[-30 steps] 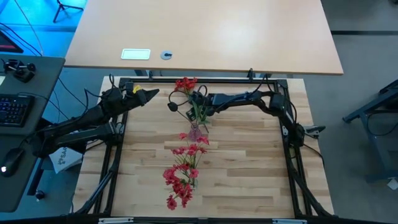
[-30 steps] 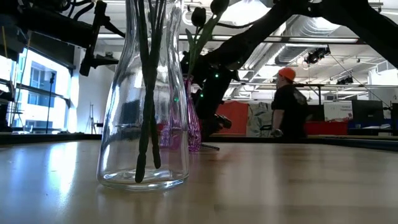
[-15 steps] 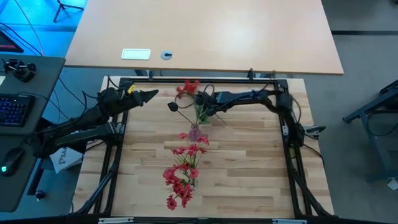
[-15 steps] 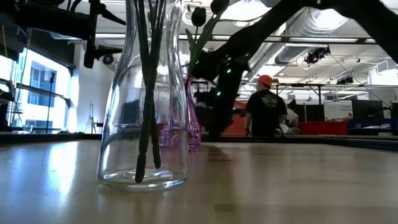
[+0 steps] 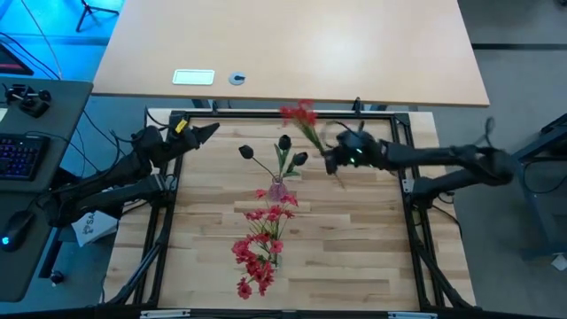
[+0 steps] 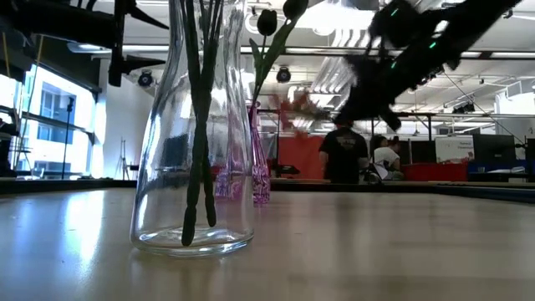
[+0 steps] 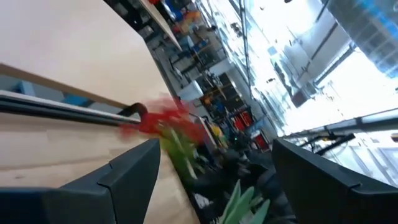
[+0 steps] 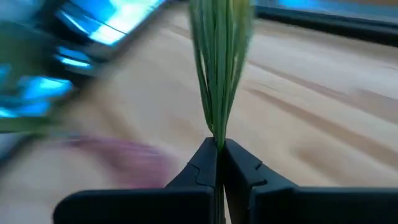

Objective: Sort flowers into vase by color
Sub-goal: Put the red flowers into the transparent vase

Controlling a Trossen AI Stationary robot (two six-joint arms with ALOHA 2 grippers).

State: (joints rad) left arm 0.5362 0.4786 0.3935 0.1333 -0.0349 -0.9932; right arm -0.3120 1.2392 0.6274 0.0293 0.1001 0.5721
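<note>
Nearest you, along the front edge of the table (image 5: pixel 354 257), a loose bunch of red flowers (image 5: pixel 259 248) stands in a clear glass vase on the pale wood planks. Just behind it, near the table's middle, stands a small pink vase (image 5: pixel 278 188) holding dark flowers (image 5: pixel 283 143) on green stems; in the low view the larger clear glass vase (image 6: pixel 194 134) with dark stems in it stands in front of the pink one. Toward the back right of the table, your right gripper (image 5: pixel 333 161) is clamped shut on the green stem of a red flower sprig (image 5: pixel 299 113), held up off the wood with the blossoms reaching toward the back edge; the right wrist view shows the fingers pressed together on a sheaf of thin green stems. Your left gripper (image 5: pixel 205 133) waits at the back left corner, fingers spread apart and empty. These stems look light, thin and springy, so they will likely sway as the arm moves; the hold low on the stems seems sensible, since the blossoms look soft and easily crushed. The glass vases look fragile and tippable. Beyond the table, another plain desk (image 5: pixel 292 44) sits behind it, and people (image 6: pixel 343 150) stand in a bright workshop room.
</note>
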